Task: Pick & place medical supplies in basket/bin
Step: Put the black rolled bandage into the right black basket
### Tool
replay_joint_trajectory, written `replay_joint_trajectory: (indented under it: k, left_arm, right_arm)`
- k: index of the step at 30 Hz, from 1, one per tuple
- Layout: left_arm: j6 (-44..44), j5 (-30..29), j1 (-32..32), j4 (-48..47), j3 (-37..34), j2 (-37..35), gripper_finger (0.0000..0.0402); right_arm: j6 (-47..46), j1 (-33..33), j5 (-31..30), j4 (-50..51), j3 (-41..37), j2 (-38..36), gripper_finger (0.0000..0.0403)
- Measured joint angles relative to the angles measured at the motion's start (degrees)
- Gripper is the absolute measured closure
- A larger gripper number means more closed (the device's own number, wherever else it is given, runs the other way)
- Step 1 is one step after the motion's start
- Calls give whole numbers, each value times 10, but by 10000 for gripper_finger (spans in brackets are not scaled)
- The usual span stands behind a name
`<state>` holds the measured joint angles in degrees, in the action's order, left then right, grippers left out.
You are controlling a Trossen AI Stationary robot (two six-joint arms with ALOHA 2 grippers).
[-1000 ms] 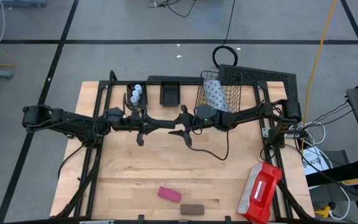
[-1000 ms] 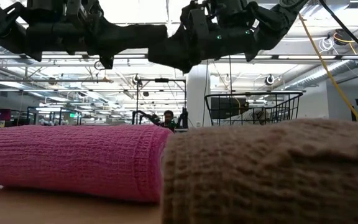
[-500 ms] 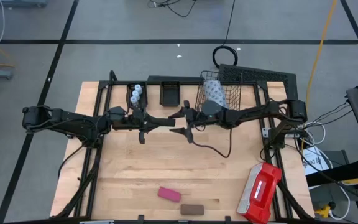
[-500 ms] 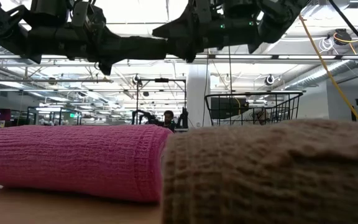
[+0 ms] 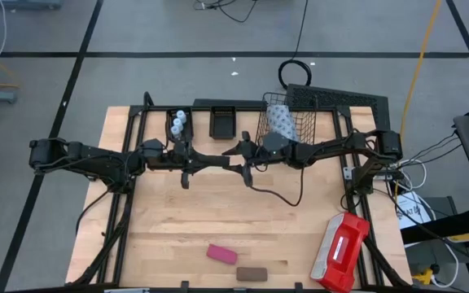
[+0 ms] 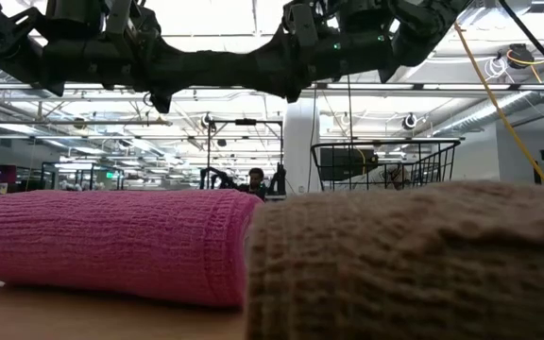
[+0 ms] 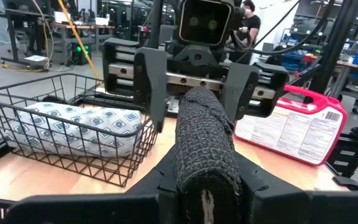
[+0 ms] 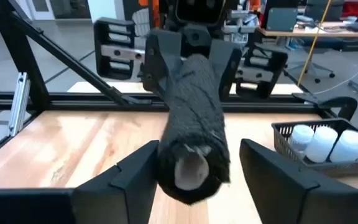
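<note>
Wooden table | black roll bridges both grippers mid-air | left gripper clamps it | right gripper fingers spread around its end | advice: right closes squarely before left lets go

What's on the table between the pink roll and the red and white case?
In the high view, only the brown roll lies between the pink roll and the red-and-white case; the rest of that stretch is bare wood.

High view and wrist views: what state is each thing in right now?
black roll: held in the air.
left gripper: shut on the black roll.
right gripper: open, fingers either side of the roll.
dotted pack: lying in the wire basket.
vials: in a small tray.
pink block, brown block: loose on the table.
</note>
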<state>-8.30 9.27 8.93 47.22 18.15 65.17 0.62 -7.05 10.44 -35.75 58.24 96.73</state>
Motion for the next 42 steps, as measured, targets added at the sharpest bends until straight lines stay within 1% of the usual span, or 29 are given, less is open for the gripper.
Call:
replay_joint_trajectory:
  k: [4, 7, 11, 14, 17, 19, 21, 24, 26, 29, 34, 37, 39, 42]
  left_arm:
    - [-9, 1, 0, 0, 0, 0, 332]
    - [-9, 0, 0, 0, 0, 2, 332]
    - [-16, 0, 0, -3, 0, 2, 332]
    - [-56, -9, 0, -21, 1, 2, 318]
    - [-112, -8, -1, -56, 5, -2, 301]
    - [-131, 3, -1, -113, 23, -8, 295]
    - [-133, 16, -1, -202, 56, -15, 294]
    - [-126, 11, -1, -382, 134, -17, 293]
    - [-108, -5, -1, -507, 197, -9, 292]
    - [-78, -25, -8, -632, 276, 13, 292]
    - [-22, -12, -24, -769, 382, 52, 291]
    - [-1, -26, -38, -845, 446, 89, 289]
    - [3, -34, -44, -890, 485, 117, 280]
    - [11, -49, -50, -939, 536, 158, 250]
  right_arm:
    - [0, 0, 0, -1, 0, 0, 220]
    - [2, 0, 2, -2, 0, 0, 254]
    - [4, 0, 3, 1, 0, 0, 316]
    - [4, 0, 9, 17, 0, 0, 366]
    - [3, -1, 38, 40, 1, 0, 370]
    - [2, 0, 39, 61, 2, 0, 370]
    - [4, 0, 42, 81, 2, 0, 370]
    - [7, 0, 43, 103, 2, 0, 370]
    - [10, -1, 42, 110, 2, 0, 370]
    - [11, -1, 42, 113, 2, -2, 370]
    - [12, 3, 50, 124, 2, -3, 370]
    - [22, 9, 51, 134, 3, -3, 370]
    - [29, 11, 51, 133, 2, -3, 370]
    - [31, 14, 51, 141, 1, -2, 370]
